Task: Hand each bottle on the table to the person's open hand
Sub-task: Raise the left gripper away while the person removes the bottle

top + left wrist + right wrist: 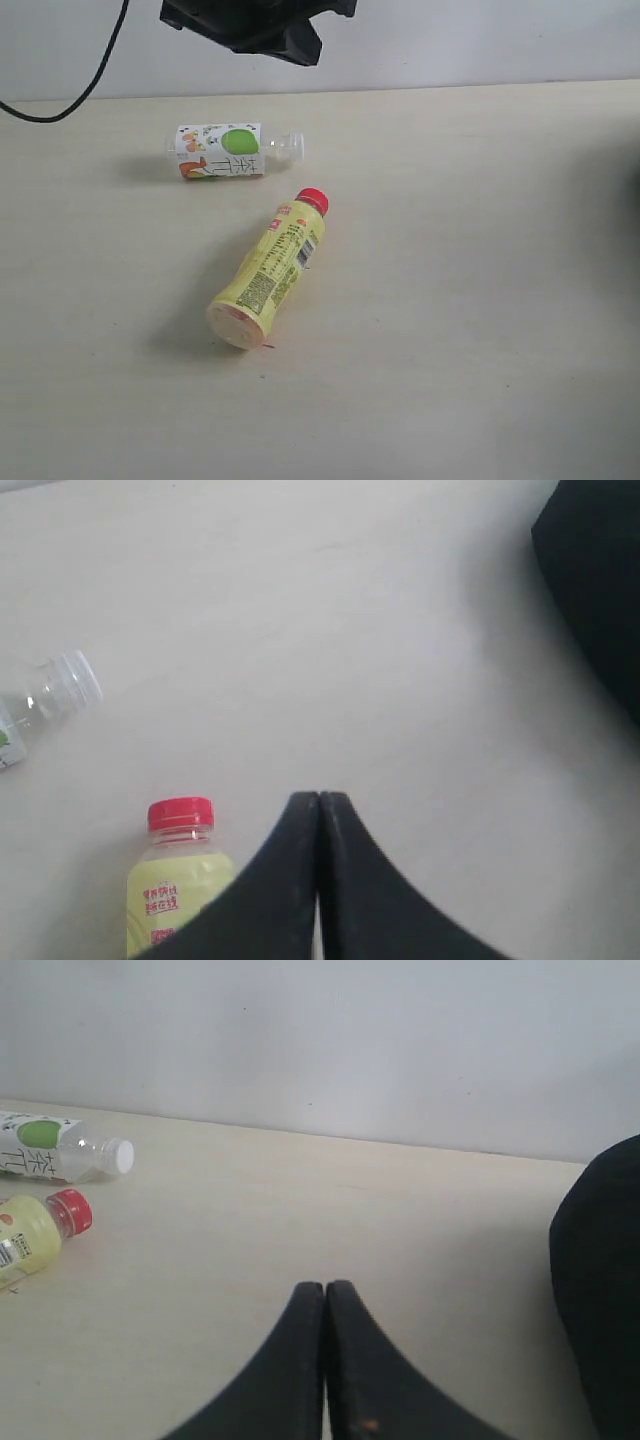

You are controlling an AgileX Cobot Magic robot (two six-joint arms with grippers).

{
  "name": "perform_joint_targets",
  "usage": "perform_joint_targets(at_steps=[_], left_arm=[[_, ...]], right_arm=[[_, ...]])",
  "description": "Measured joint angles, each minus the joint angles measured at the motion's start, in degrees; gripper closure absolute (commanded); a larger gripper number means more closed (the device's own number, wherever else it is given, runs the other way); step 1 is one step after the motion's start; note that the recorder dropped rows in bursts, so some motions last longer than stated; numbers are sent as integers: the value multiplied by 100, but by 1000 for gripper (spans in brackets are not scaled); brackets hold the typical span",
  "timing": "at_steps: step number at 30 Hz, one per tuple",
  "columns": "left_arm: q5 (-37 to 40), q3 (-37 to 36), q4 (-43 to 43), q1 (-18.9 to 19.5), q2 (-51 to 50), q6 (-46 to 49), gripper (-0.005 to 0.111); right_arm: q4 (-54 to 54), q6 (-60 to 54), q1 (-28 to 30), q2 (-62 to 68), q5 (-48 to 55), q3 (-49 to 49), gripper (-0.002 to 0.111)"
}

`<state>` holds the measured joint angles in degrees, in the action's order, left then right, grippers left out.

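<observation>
Yellow bottle (268, 270) lies well apart from table (480, 300) edge.

Character 茶 on green-apple label bottle (222, 152), barcode (306, 251) and illegible fine print on yellow bottle (270, 270)

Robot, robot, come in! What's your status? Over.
Left end effector and right end effector shut, empty. Yellow bottle and green-apple bottle lying on table, apart. Nothing seen blocking them.
</observation>
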<state>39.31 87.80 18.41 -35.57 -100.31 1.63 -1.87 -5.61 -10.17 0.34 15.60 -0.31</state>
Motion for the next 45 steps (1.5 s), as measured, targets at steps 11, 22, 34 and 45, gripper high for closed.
perform_joint_targets(at_steps=[11,22,34,45], left_arm=[[-556,-941,76,0,528,394,107],[-1232,-1537,131,0,1085,1097,107],[-2099,-1995,131,168,1945,1719,107],[-2954,-3103,-5,181,3466,1796,107]], right_arm=[[0,0,0,0,0,0,108],[0,0,0,0,0,0,108],[0,0,0,0,0,0,108],[0,0,0,0,0,0,108]])
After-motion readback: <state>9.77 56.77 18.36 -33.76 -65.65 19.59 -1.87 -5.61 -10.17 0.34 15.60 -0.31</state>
